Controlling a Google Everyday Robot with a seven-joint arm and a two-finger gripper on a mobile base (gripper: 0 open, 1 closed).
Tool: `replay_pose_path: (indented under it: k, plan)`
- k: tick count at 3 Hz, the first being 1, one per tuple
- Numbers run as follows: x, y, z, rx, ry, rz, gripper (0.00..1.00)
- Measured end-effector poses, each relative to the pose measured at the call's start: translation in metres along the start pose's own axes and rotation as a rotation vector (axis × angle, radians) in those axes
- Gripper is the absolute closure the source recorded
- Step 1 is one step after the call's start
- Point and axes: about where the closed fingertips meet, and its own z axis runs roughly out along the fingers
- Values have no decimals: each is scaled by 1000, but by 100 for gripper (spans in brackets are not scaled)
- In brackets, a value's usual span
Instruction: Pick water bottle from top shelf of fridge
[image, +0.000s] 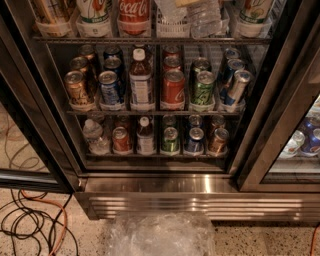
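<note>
The fridge (45, 100) fills the camera view, its dark frame around wire racks. The top shelf (150, 39) runs along the upper edge behind a thin silver rail. On it stands the water bottle (205, 17), clear and ribbed, right of centre and cut off by the frame's top. A red Coca-Cola can (134, 15) stands to its left, with another clear bottle (170, 12) between them. A pale shape (187, 2) at the very top edge cannot be made out. My gripper does not show in this view.
Cans and white-capped bottles fill the middle rack (150, 112) and lower rack (150, 155); a small clear bottle (93, 134) stands at lower left. Below are the steel base panel (200, 202), crumpled clear plastic (160, 234) and floor cables (30, 225). A glass door (280, 125) stands right.
</note>
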Motion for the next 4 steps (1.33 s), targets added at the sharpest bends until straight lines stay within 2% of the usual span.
replay_pose_path:
  k: [1,2,3,4]
  plan:
    - [11,23,-13,-41,-84,-27,100]
    - [19,24,-9,-88,-101,-26,100]
    - [26,19,-11,-165,-91,4,100]
    - [24,17,-17,-327,-79,83,100]
